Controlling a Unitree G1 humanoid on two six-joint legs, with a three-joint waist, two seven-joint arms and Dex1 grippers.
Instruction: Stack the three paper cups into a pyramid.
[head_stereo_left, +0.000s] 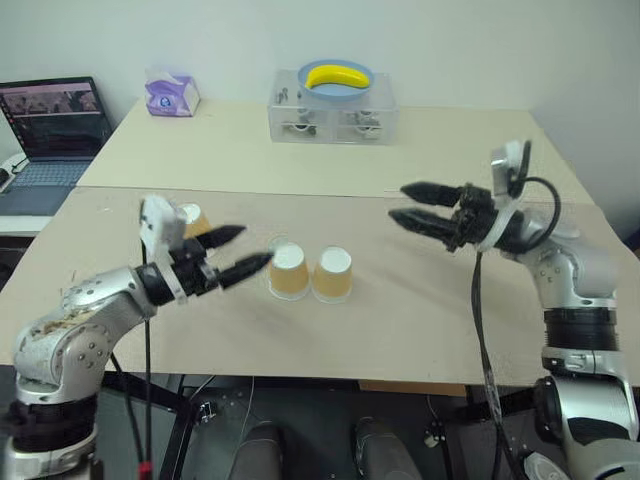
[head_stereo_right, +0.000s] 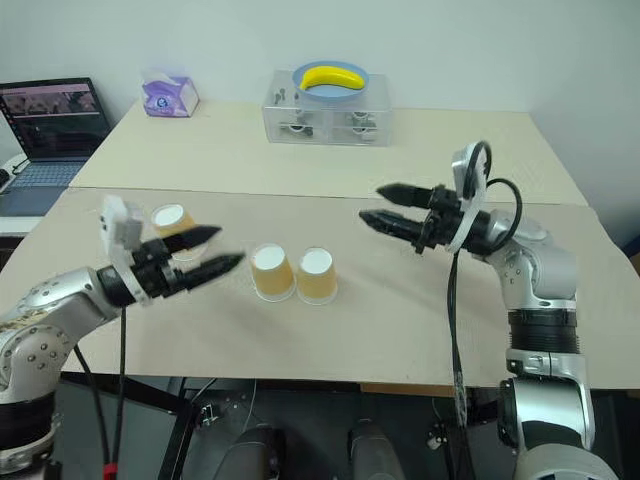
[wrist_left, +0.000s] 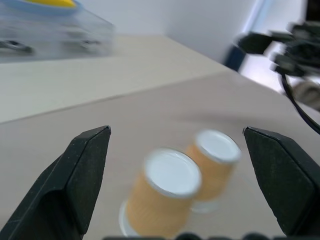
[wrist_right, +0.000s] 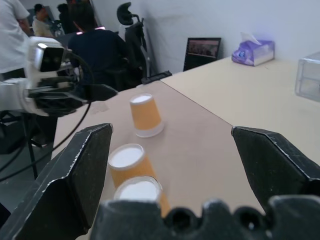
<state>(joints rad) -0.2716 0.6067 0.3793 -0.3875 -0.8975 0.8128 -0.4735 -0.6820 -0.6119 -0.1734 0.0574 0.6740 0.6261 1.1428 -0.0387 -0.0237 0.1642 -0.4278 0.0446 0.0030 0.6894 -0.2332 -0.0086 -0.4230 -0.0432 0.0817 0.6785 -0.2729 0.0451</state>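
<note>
Two paper cups (head_stereo_left: 289, 271) (head_stereo_left: 333, 274) stand side by side and touching, upside down, in the middle of the table. The third paper cup (head_stereo_right: 172, 219) stands upside down further left, behind my left wrist. My left gripper (head_stereo_left: 256, 246) is open and empty, level, its fingertips just left of the pair. In the left wrist view both cups (wrist_left: 167, 197) (wrist_left: 215, 160) lie between its fingers (wrist_left: 87, 165). My right gripper (head_stereo_left: 398, 202) hangs open and empty above the table, right of the pair and pointing left. The right wrist view shows all three cups (wrist_right: 145, 114) (wrist_right: 127, 162) (wrist_right: 140, 192).
A clear plastic box (head_stereo_left: 332, 118) stands at the back of the table, carrying a blue bowl with a banana (head_stereo_left: 338, 77). A purple tissue pack (head_stereo_left: 171, 94) sits at the back left. A laptop (head_stereo_left: 55, 120) is on a side desk. People sit beyond the table (wrist_right: 97, 45).
</note>
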